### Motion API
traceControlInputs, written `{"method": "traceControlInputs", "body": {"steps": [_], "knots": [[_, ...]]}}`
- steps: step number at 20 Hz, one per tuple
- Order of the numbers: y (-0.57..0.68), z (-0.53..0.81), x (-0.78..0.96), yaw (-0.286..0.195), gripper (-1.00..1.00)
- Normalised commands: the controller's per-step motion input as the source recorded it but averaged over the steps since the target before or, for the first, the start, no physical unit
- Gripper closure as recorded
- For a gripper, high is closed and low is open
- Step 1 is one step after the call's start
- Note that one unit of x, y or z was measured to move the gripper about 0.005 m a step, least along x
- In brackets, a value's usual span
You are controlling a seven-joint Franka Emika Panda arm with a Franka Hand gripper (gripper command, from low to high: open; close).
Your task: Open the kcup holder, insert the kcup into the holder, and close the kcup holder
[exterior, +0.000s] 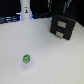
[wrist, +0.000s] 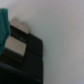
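The kcup holder (exterior: pixel 63 26) is a black box with two stacked drawer fronts and pale handle slots, standing on the white table toward the exterior view's right and rear. Both drawers look closed. The kcup (exterior: pixel 26 59), a tiny white pod with a green top, stands alone on the table toward the exterior view's left and front, far from the holder. Dark parts of my arm (exterior: pixel 59 9) hang just above and behind the holder; the gripper's fingers are too blurred to make out. The wrist view shows the holder (wrist: pixel 25 60) close up with a pale slot (wrist: pixel 16 45).
A tall white bottle-shaped object (exterior: pixel 25 10) with a blue glow stands at the rear on the exterior view's left. A teal blurred shape (wrist: pixel 4 27) sits at the wrist view's edge. The white table (exterior: pixel 50 60) spreads between the kcup and the holder.
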Motion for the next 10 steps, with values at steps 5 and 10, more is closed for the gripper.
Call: {"method": "traceControlInputs", "body": {"steps": [5, 10], "knots": [[0.65, -0.08, -0.35, -0.171, -1.0], [0.63, -0.18, -0.26, -0.167, -1.0]]}}
